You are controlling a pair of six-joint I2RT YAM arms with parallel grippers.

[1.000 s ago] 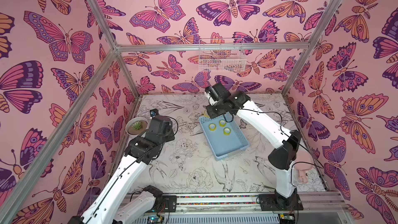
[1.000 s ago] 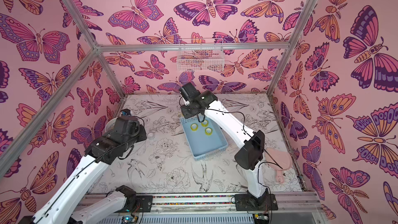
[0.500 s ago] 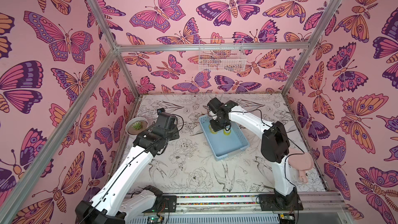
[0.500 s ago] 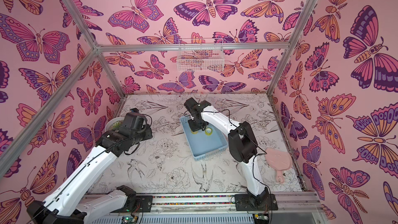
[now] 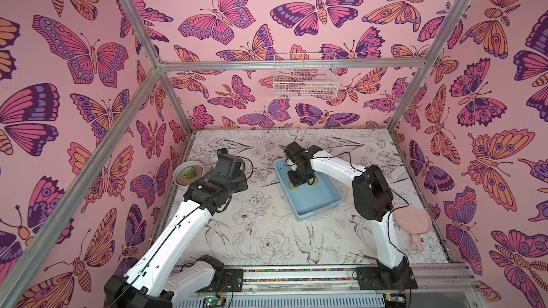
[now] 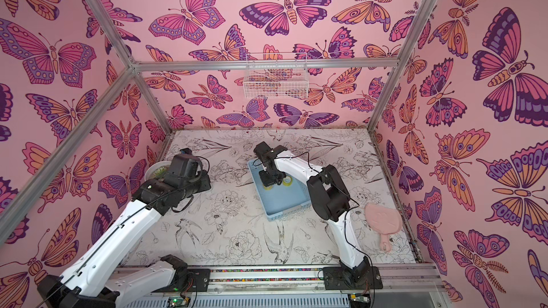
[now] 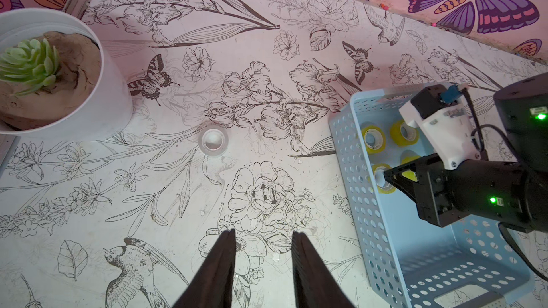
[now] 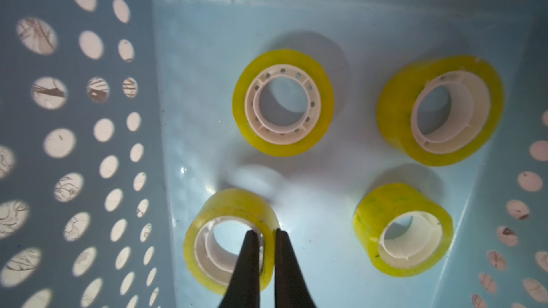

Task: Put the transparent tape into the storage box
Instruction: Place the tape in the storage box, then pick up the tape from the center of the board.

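Starting at the left, a potted succulent (image 5: 188,173) is seen by the wall. The left gripper (image 7: 263,232) is held above the flowered table (image 7: 89,191), jaws partly spread, with nothing between them. Ahead of it a small clear round thing (image 7: 212,143) lies on the table; whether it is another roll cannot be told. In the middle, the light blue storage box (image 7: 367,202) is entered by the right gripper (image 8: 265,231), whose jaws are pinched on the wall of a yellowish transparent tape roll (image 8: 234,202), low inside the box. Three other rolls (image 8: 283,102) are lying beside it. At the far right a pink hand mirror (image 5: 410,220) is seen. The task is judged nearly done: this roll's release remains, and perhaps the clear thing.
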